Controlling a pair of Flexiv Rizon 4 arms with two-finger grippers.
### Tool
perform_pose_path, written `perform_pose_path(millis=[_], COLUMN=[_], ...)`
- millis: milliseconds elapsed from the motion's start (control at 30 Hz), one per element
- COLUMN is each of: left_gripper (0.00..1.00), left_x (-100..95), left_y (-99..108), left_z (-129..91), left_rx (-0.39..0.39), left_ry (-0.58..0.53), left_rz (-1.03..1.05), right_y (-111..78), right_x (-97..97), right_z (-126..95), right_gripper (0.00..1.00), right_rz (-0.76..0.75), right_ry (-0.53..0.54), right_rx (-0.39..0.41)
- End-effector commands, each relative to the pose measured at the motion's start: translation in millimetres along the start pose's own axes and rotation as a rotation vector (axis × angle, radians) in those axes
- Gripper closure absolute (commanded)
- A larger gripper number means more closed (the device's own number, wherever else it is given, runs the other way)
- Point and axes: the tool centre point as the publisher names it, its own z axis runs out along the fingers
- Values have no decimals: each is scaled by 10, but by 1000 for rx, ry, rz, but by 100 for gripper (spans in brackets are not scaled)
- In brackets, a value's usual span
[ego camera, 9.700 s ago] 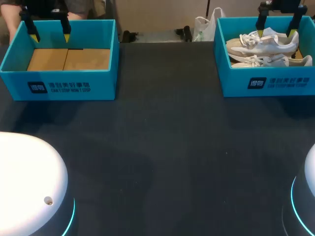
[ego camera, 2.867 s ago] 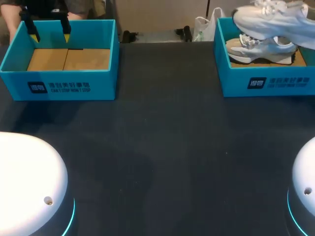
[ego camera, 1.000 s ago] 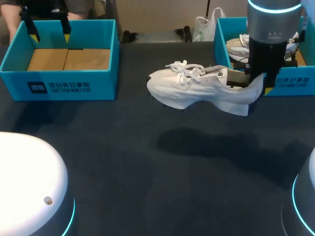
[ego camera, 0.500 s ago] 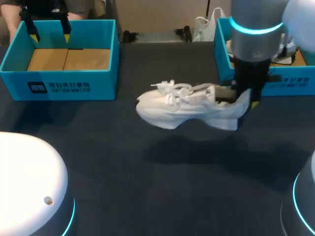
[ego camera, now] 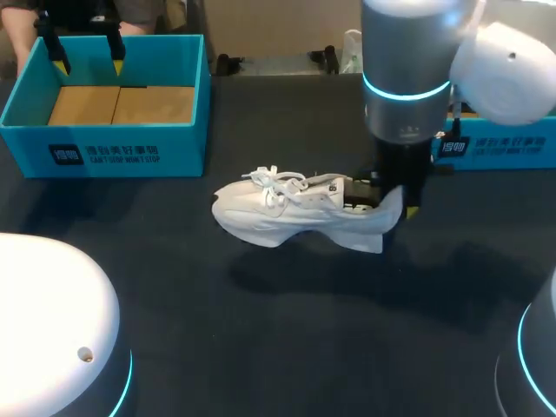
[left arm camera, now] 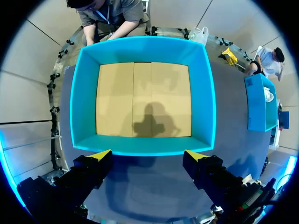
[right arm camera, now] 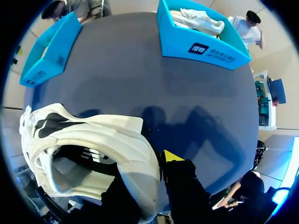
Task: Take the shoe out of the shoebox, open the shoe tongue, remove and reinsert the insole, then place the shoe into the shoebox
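The right gripper [ego camera: 395,201] pinches the heel of the white shoe [ego camera: 291,213] tight. The shoe is out in the middle of the table [ego camera: 261,347], with its toe toward the left arm's side and its laces up. It looks like it hangs a bit over the table, not on it. The blue shoebox [ego camera: 512,155] at the far right holds 1 other shoe [right arm camera: 196,18]. The left gripper [left arm camera: 147,155] hangs over the other blue box [left arm camera: 145,46], fingers wide apart, holding nothing.
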Motion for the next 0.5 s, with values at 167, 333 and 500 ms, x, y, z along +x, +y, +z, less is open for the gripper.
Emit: perform_pose_path(millis=[167, 333, 500], left_gripper=[0, 0, 0], left_x=[-2, -2, -2], left_y=[3, 3, 3], left_z=[-6, -6, -6], left_rx=[0, 0, 0], left_ry=[-1, -1, -1], left_rz=[0, 0, 0], right_y=[12, -233, -407], right_x=[24, 229, 303], right_z=[-16, 243, 467], right_gripper=[100, 100, 100], right_rz=[0, -19, 0], right_ry=[-2, 15, 17], right_rx=[2, -23, -10])
